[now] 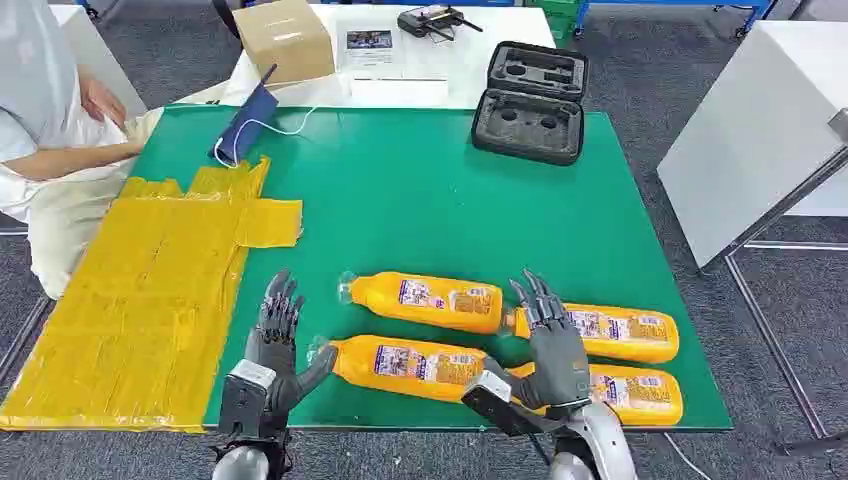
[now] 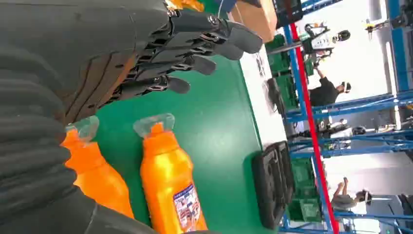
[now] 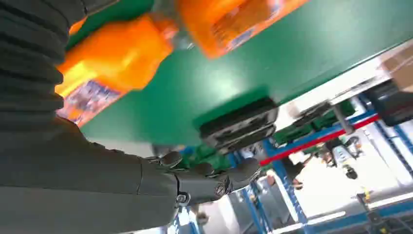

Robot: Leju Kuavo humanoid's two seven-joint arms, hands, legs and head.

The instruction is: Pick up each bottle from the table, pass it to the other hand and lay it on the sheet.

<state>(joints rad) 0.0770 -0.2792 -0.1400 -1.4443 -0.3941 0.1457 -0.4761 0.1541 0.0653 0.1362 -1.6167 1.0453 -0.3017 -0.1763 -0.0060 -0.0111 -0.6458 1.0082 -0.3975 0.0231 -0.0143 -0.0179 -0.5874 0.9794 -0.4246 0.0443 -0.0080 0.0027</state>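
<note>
Several orange bottles with clear caps lie on their sides on the green mat (image 1: 420,200). One bottle (image 1: 422,300) lies behind another (image 1: 405,365), and two more (image 1: 622,333) (image 1: 640,393) lie to the right. My left hand (image 1: 276,340) is open beside the near bottle's cap, its thumb close to it. The left wrist view shows that hand (image 2: 146,58) over two capped bottle necks (image 2: 168,180) (image 2: 92,170). My right hand (image 1: 550,345) hovers open over the gap between the bottle pairs. In the right wrist view its fingers (image 3: 204,178) hold nothing, with a bottle (image 3: 117,53) under it. The yellow sheet (image 1: 130,300) lies on the left.
A person (image 1: 50,120) sits at the sheet's far left edge. A blue pouch (image 1: 243,125) with a white cable, a cardboard box (image 1: 285,38) and an open black case (image 1: 530,100) stand at the back. A white table (image 1: 750,130) stands at the right.
</note>
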